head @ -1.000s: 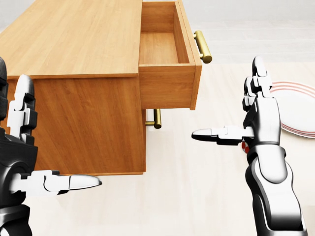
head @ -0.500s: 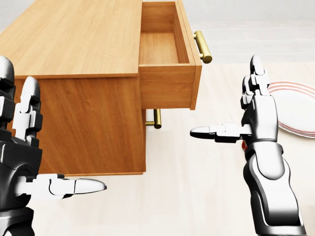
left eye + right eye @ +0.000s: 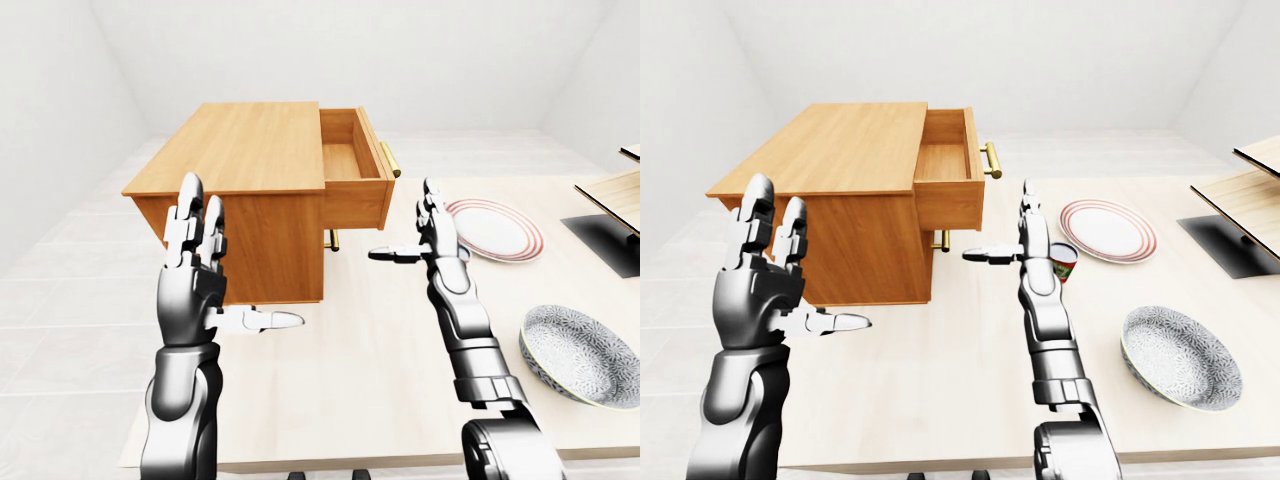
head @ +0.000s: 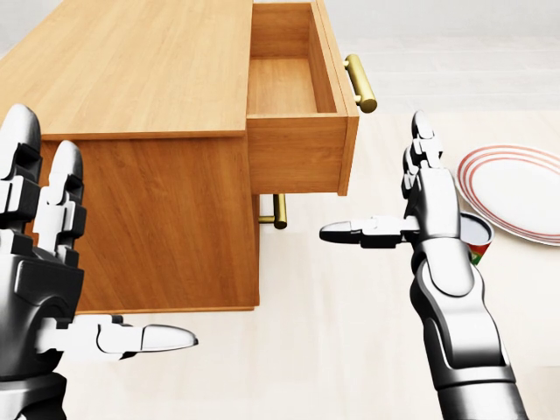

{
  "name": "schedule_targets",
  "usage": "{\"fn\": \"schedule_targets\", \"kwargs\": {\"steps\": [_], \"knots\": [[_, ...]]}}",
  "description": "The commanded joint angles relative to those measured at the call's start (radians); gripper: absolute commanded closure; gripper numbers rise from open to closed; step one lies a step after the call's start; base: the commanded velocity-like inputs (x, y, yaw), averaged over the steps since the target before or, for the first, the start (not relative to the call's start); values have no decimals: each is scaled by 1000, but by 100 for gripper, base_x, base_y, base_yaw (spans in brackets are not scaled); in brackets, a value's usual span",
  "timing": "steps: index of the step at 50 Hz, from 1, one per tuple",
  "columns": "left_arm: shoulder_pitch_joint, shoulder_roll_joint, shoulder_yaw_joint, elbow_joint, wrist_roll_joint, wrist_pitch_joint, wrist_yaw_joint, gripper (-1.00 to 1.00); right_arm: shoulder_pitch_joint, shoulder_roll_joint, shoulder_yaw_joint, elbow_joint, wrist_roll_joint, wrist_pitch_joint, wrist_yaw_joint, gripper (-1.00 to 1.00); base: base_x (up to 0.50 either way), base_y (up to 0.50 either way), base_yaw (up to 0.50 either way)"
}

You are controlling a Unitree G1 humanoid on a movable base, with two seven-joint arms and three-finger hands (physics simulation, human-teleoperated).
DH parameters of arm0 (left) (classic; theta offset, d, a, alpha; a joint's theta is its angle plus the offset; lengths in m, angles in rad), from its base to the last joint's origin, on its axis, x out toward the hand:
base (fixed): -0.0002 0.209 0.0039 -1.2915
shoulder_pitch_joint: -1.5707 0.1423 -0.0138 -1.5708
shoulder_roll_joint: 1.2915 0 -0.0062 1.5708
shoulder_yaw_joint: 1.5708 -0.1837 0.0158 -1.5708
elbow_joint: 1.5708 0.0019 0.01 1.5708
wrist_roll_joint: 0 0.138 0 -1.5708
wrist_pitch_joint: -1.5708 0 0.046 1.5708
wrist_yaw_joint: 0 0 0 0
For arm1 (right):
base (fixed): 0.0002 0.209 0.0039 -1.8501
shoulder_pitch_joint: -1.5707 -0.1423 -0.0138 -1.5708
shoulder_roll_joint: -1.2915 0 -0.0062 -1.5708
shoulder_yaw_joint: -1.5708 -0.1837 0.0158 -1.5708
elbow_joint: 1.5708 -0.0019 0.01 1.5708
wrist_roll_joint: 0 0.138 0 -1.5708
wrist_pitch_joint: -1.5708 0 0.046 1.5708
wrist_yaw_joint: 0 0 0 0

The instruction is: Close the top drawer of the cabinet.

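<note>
A wooden cabinet (image 4: 131, 87) stands on the table at the upper left of the head view. Its top drawer (image 4: 297, 96) is pulled out to the right and looks empty, with a brass handle (image 4: 360, 83) on its front. A second brass handle (image 4: 278, 211) shows below it. My right hand (image 4: 385, 206) is open, fingers up and thumb pointing left, to the right of and below the drawer front, apart from it. My left hand (image 4: 70, 271) is open at the lower left, beside the cabinet's side panel.
A white plate with red rings (image 4: 512, 188) lies right of my right hand. A small red and green cup (image 3: 1066, 263) stands just behind that hand. A patterned grey bowl (image 3: 1180, 357) sits at the right. A wooden shelf and dark mat (image 3: 1240, 235) are at the far right.
My right hand has moved left and a little up, toward the drawer front, uncovering the cup behind it. My left hand has moved right, further into view. The drawer has not moved.
</note>
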Motion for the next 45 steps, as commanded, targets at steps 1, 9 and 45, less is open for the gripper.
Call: {"fn": "schedule_targets", "kwargs": {"steps": [1, 9, 45], "knots": [[2, -2, -5, 1, 6, 0, -3, -100, -47, 1, 10, 29, 1, 0, 0, -100, 0, 0, 0], [2, -2, -5, 9, 7, 0, -6, -100, -65, -3, 12, -40, -4, 0, -1, -100, 0, 0, 0], [3, -2, -10, 2, 9, 0, -7, -100, -182, 26, 38, 142, -24, 0, 13, -100, 0, 0, 0]]}}
